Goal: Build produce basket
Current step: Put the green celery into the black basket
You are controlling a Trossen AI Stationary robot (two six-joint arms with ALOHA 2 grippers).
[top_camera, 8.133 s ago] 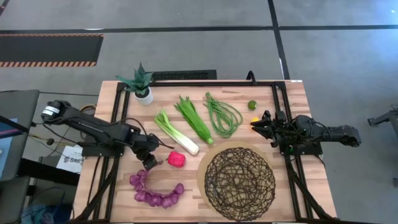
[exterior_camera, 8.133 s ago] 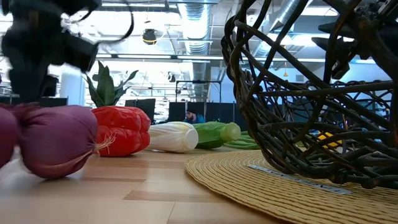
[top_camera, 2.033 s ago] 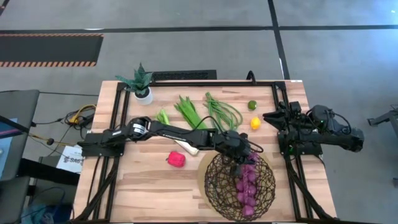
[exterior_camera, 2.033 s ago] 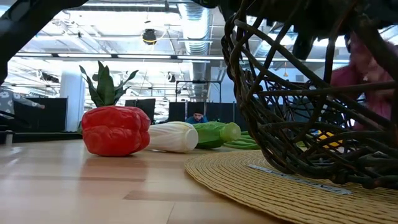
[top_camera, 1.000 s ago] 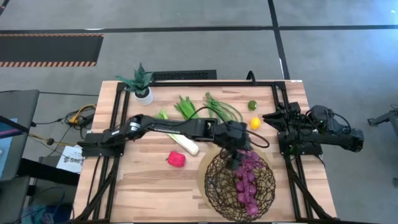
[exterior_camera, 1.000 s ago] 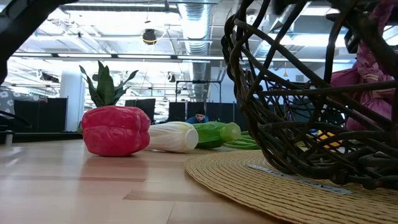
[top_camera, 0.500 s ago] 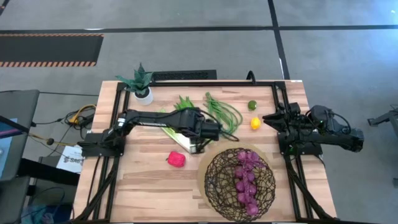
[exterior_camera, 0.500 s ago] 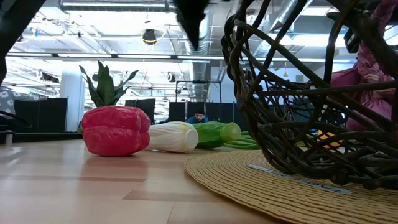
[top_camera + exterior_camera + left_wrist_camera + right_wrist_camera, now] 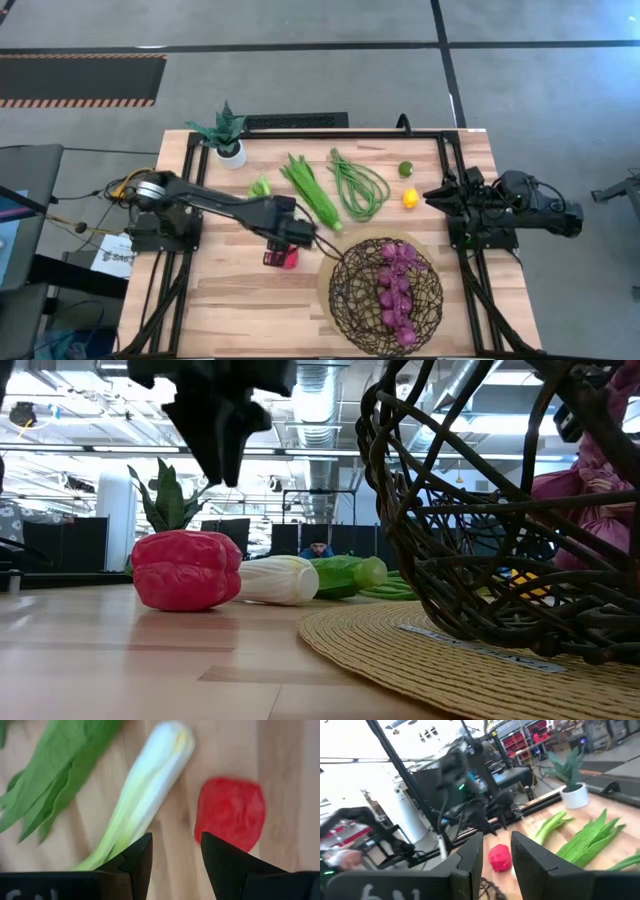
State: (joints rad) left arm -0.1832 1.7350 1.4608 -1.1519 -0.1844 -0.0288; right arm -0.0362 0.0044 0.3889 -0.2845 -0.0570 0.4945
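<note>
The dark woven wire basket (image 9: 385,292) stands on a straw mat at the near right, with the string of purple onions lying inside it. My left gripper (image 9: 285,238) hangs open and empty above the table, over the leek's white end (image 9: 150,785) and beside the red pepper (image 9: 286,258). In the low view my left gripper (image 9: 220,430) is well above the pepper (image 9: 185,568). The leafy stalk (image 9: 312,190), green beans (image 9: 358,185), lime (image 9: 406,169) and lemon (image 9: 410,197) lie on the table. My right gripper (image 9: 438,195) waits open at the right, next to the lemon.
A small spiky plant in a white pot (image 9: 228,138) stands at the far left. Black rails run along the table's left and right sides (image 9: 450,150). Bare wood shows at the near left (image 9: 220,300).
My left gripper has drawn away from the basket's far rim toward the table's left edge, and now hangs over the leek and the red pepper. The string of onions stays lying in the basket.
</note>
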